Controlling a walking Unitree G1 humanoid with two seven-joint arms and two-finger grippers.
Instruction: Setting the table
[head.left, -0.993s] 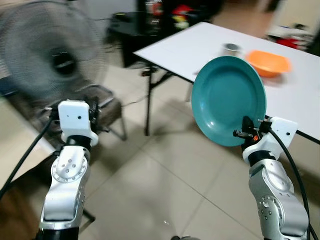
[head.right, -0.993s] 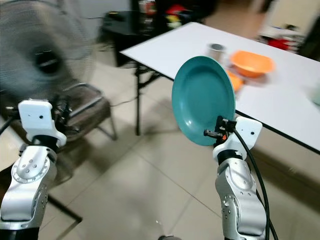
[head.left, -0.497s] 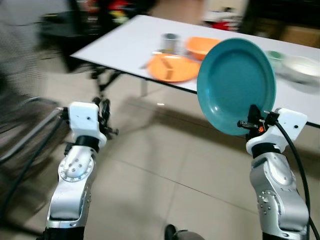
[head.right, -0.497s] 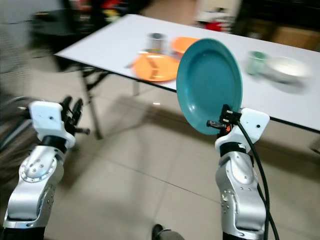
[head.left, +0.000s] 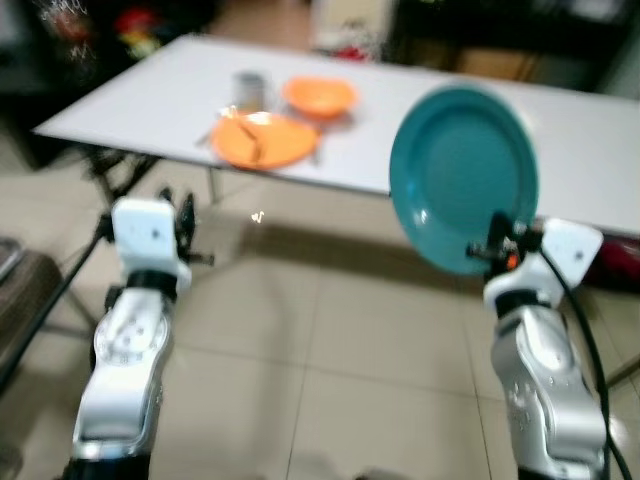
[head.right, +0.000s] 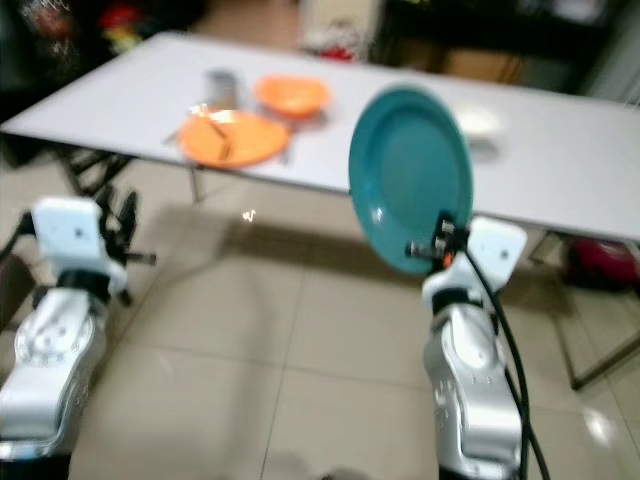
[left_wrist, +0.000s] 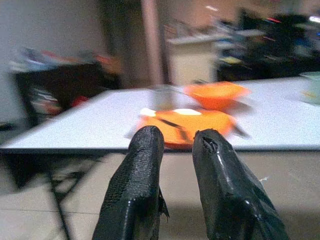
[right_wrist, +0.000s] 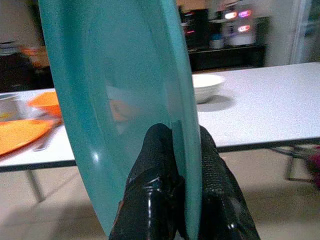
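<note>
I hold a teal plate (head.left: 460, 175) upright on its edge, in front of the long white table (head.left: 150, 110). My right gripper (head.left: 497, 245) is shut on its lower rim; in the right wrist view the black fingers (right_wrist: 155, 150) clamp the rim (right_wrist: 182, 75) from both sides. On the table's left part lie an orange plate (head.left: 262, 140) with a utensil on it, an orange bowl (head.left: 318, 97) and a metal cup (head.left: 250, 88). A white bowl (right_wrist: 207, 85) stands further right. My left gripper (head.left: 185, 215) is raised before the table, open and holding nothing.
The table's near edge runs across the view, with dark folding legs (head.left: 110, 170) under its left end. Pale floor tiles (head.left: 330, 340) lie between me and the table. A red object (head.left: 620, 262) sits on the floor at the right. Dark furniture stands behind.
The whole view has swung: the fan and most of the chair have left the picture and the table now lies straight across in front. The plate stays clamped in my right gripper.
</note>
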